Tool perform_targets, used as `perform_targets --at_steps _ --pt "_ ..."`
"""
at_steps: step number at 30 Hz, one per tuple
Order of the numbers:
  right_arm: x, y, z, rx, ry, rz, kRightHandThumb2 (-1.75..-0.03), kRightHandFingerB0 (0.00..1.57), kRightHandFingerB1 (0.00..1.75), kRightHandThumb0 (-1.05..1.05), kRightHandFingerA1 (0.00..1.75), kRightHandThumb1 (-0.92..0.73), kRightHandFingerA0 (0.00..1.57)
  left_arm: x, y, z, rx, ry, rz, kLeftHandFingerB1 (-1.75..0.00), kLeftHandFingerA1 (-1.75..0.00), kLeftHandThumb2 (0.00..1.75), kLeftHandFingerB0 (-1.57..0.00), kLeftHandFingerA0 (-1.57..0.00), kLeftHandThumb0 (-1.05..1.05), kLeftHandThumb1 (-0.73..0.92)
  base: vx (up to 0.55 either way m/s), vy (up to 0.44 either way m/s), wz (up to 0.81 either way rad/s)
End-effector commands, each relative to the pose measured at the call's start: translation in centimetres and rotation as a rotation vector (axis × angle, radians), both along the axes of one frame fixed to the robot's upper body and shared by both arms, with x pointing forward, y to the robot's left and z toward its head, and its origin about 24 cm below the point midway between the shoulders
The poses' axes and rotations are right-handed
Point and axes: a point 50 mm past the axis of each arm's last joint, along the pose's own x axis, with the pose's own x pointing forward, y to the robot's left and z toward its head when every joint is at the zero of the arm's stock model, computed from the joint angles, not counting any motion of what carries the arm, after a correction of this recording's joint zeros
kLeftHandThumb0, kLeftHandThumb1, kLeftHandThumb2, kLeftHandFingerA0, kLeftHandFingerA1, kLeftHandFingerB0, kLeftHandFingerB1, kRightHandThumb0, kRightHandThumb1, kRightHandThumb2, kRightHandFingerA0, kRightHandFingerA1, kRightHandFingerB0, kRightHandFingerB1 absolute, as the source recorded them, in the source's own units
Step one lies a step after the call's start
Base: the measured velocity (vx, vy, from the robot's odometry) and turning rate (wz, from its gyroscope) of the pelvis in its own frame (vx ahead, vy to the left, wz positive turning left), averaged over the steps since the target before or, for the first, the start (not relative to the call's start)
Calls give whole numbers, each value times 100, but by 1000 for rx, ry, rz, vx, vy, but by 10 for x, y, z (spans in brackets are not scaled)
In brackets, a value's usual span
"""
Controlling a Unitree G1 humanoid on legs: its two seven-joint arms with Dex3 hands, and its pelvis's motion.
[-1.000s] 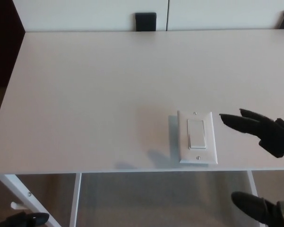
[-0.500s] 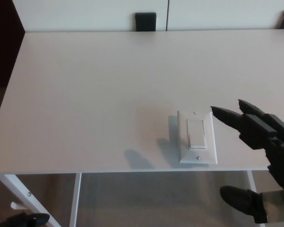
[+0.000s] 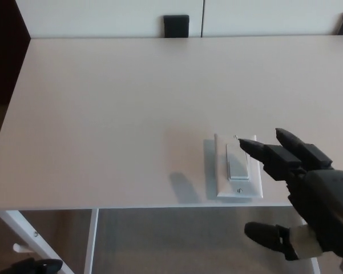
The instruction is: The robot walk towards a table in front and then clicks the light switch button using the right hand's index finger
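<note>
1. reaching over the near edge of the plain white table (image 3: 103, 114), the robot's black right hand (image 3: 308, 194) holds nothing, fingers spread, index fingertip (image 3: 245, 142) poised over the upper end of the white rocker light switch (image 3: 237, 164).
2. contact cannot be confirmed from above.
3. no containers appear; a dark shape at the lower left may be the left hand.

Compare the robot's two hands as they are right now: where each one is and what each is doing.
The right hand fills the lower right, raised over the table edge; the left hand barely shows at the bottom left, below the white table. The right hand's fingers are spread, one tip over the light switch; the left hand's pose cannot be made out. Both are black, and neither holds anything visible.
</note>
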Motion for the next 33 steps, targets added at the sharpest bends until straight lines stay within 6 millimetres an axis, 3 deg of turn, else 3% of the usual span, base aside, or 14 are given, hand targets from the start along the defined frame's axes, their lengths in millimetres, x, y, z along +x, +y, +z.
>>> perform_targets --at_steps 1,2,3,4,19,20,24,25,26,29,33 --pt "17 -3 -31 -388 -98 -219 -86 15 36 -85 5 -53 0 -1 12 7 93 25 -75 -40 -44 57 -56 -65 -21 57 0 0 0" --pt "17 -3 -31 -390 -99 -221 -86 15 36 -85 5 -53 0 -1 12 7 93 25 -75 -40 -44 57 -56 -65 -21 57 0 0 0" --pt "17 -2 -34 -395 -95 -224 -59 20 28 -75 20 -61 0 -1 12 7 97 20 -77 -41 -44 57 -56 -66 -22 56 0 0 0" --pt "19 -3 -40 -411 -88 -230 -85 17 35 -87 1 -54 0 -1 11 8 106 23 -84 -40 -45 57 -56 -66 -22 56 0 0 0" --pt "24 -2 -55 -482 -94 -261 -81 17 37 -80 2 -49 0 -1 11 9 108 28 -98 -40 -44 57 -56 -65 -24 56 0 0 0" --pt "24 -2 -56 -486 -90 -263 -57 21 29 -70 20 -55 0 -1 12 8 110 30 -97 -40 -45 56 -56 -66 -24 56 0 0 0" --pt "23 0 -56 -510 -91 -269 -57 21 29 -68 22 -54 0 0 12 9 116 30 -101 -40 -45 56 -57 -66 -24 56 0 0 0" --pt "21 3 -56 -506 -97 -265 -77 18 39 -72 6 -44 0 0 12 9 119 27 -108 -40 -45 56 -57 -66 -24 56 0 0 0" --pt "21 3 -57 -507 -99 -265 -77 18 39 -71 5 -43 0 0 11 9 118 27 -107 -41 -45 56 -57 -66 -24 56 0 0 0" --pt "19 6 -57 -511 -113 -258 -79 17 41 -64 20 -39 2 0 11 9 123 27 -110 -40 -45 56 -57 -66 -24 56 0 0 0" --pt "15 11 -57 -505 -117 -244 -78 18 42 -67 20 -41 3 1 11 11 119 27 -111 -40 -45 56 -57 -66 -24 56 0 0 0"
